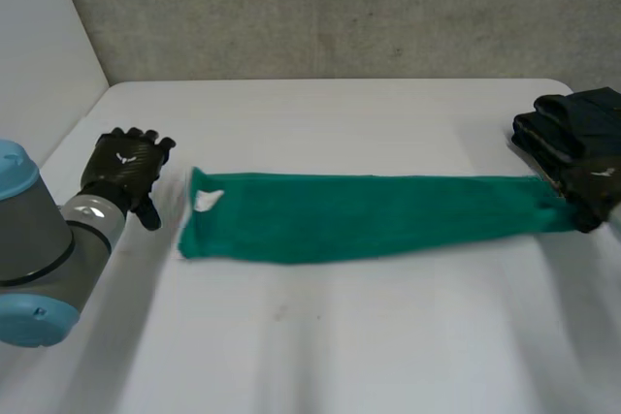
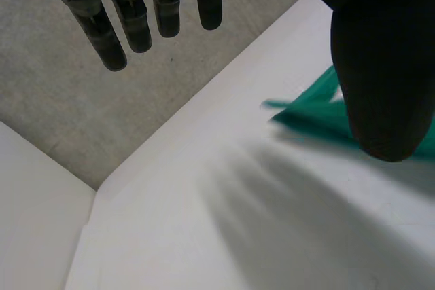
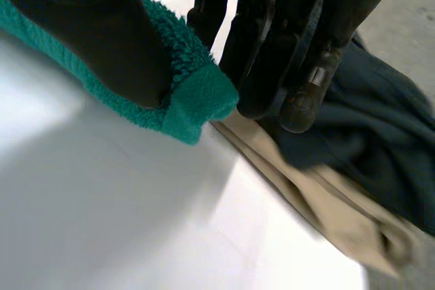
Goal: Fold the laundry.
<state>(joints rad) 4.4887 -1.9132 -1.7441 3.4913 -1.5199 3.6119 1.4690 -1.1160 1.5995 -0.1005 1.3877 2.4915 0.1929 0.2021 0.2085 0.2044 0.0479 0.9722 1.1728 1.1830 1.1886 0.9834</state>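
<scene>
White table point(image 1: 340, 336) is bearing a half-folded green towel point(image 1: 369, 215), the right hand point(image 1: 594, 186) pinching one end, the empty, straight-fingered left hand point(image 1: 124, 170) probably needing the other.

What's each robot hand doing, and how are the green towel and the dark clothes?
Green terry towel: lying flat as a long strip on the white table.
Left hand: open, beside one towel end, not touching.
Right hand: pinching the other towel end.
Dark clothes pile: folded, behind the right hand.
</scene>
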